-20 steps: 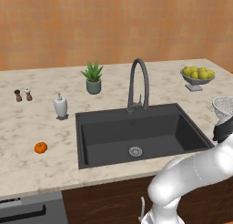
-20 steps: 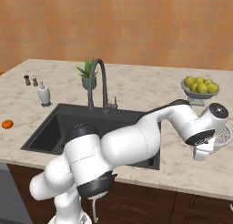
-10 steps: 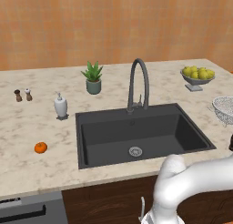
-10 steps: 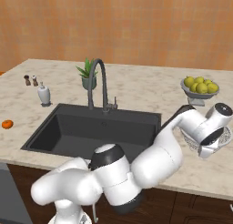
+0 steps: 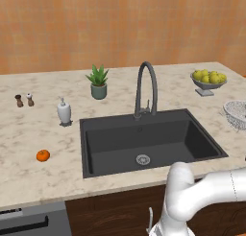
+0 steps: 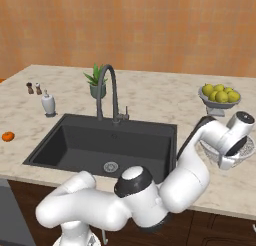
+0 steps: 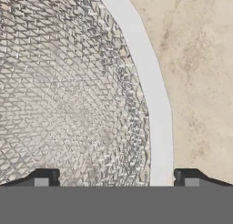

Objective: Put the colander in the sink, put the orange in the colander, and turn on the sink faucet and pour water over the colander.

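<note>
In the left base view, the colander (image 5: 236,113) is sitting on the worktop (image 5: 29,134) to the right of the sink (image 5: 144,140), well apart from the basin and in front of the grey fruit bowl (image 5: 207,81). The orange (image 5: 43,155) is lying far to the left of the sink, beyond the soap bottle (image 5: 64,111). The sink faucet (image 5: 144,88) is standing at the back edge of the sink, with its spout arching over the basin.

In the right base view, the arm is reaching to the right of the sink and the pincer (image 6: 233,154) is hanging directly over the colander (image 6: 246,148), at its near rim. The fingers are hidden there by the wrist.

In the hand view, the two fingertips (image 7: 44,177) are standing spread wide, one over the mesh inside and the other outside the bowl, and the white rim of the colander (image 7: 154,100) is running up between them. Nothing is being pinched yet.

I judge that the step in hand is grasping the colander by its rim. To do it well, the pincer should be going straight down so that the rim is staying between the fingers, and closing only when the tips are past the rim. The rim is thin and the mesh is sloping, so a shallow pinch is probably slipping during the carry to the sink.
</note>
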Robot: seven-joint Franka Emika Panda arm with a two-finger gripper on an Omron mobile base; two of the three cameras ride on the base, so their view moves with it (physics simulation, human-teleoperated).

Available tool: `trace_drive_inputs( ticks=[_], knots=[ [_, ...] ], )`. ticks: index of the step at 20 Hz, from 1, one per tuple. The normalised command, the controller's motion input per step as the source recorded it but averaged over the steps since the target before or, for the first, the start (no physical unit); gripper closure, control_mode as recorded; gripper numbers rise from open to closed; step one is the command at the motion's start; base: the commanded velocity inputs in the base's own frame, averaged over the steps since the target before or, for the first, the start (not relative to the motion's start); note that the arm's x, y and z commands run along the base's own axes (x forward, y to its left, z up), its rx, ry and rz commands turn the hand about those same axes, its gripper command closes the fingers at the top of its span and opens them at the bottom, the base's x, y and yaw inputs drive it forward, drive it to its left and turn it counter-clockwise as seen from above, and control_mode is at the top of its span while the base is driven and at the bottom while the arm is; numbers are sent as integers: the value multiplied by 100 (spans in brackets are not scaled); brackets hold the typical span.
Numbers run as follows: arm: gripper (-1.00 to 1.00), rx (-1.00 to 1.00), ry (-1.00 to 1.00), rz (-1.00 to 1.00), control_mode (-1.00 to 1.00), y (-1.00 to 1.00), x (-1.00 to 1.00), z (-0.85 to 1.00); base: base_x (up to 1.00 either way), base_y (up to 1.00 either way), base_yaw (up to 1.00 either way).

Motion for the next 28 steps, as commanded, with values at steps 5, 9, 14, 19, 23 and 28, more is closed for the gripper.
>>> trace_drive_inputs(
  ticks=[5,9,14,19,23,28],
  knots=[
    [100,-2,4,-5,-100,4,35,-51,0,0,0],
    [100,-8,0,-4,-100,17,5,-45,0,0,0],
    [100,-11,-10,-3,-100,33,-12,-16,0,0,0],
    [100,-9,-32,3,-100,78,-31,55,0,0,0],
    [100,-2,-5,27,-100,97,15,38,0,0,0],
    [100,0,26,39,-100,73,54,51,0,0,0]
  ],
)
